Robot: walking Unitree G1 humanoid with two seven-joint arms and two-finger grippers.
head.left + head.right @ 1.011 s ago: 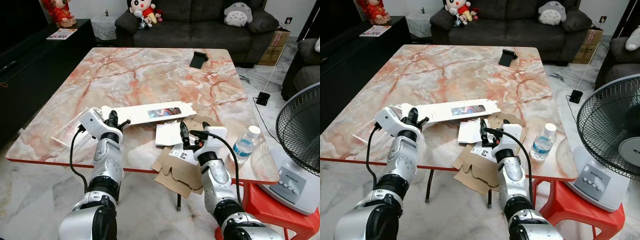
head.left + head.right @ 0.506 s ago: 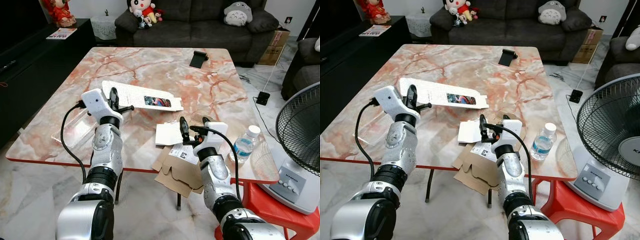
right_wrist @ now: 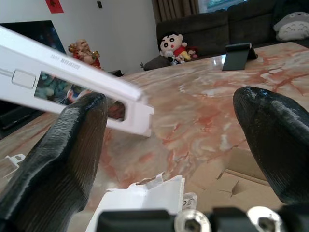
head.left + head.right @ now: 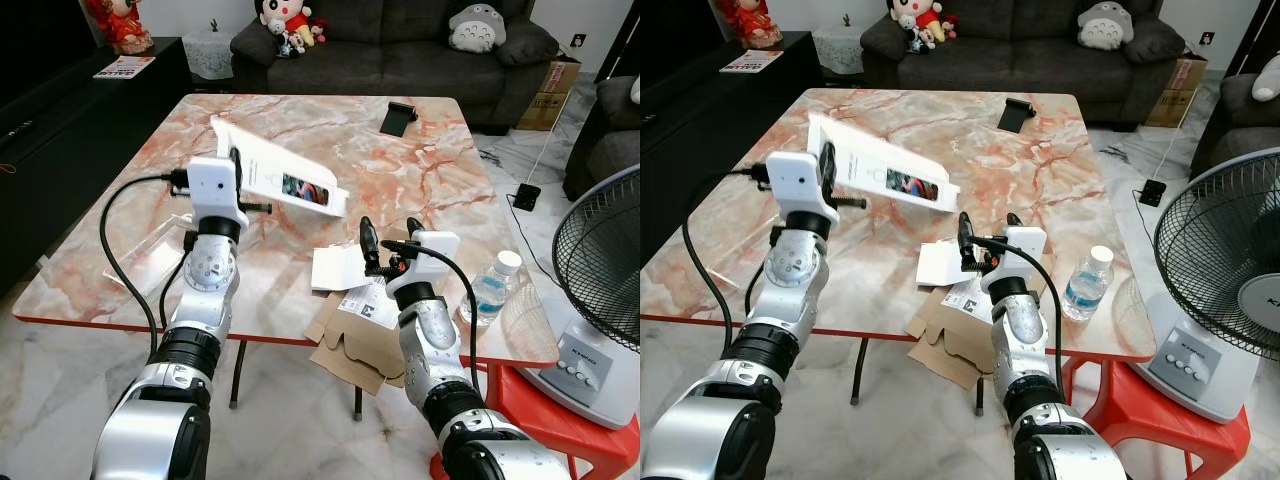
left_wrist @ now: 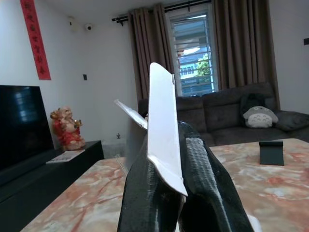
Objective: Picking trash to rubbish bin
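White flat cardboard sleeve with a printed picture window (image 4: 280,178), up off the pink-veined marble worktop (image 4: 320,140) and tilted, one end pinched tight in the left jaws (image 5: 166,193). Clenched hard on the card edge, both black fingers (image 5: 145,193) pressing from either side. Hanging clear above the worktop, far end pointing toward the right gripper.

Right jaws (image 4: 385,242) spread wide and empty, poised just above the white folded paper scrap (image 4: 335,268) near the worktop's front edge. Brown flattened cardboard box (image 4: 360,335) beside that scrap, drooping over the edge; clear plastic water bottle (image 4: 489,288) off to its right.

For the carry: probably best kept level and gripped deep, since a long thin card held by one end looks prone to swinging or slipping out. Worth turning slowly toward the rubbish bin.

Lettering: a short grey line of print along the sleeve in the right wrist view, too small to read. Black-and-white label (image 4: 372,305) on the brown box, also illegible.
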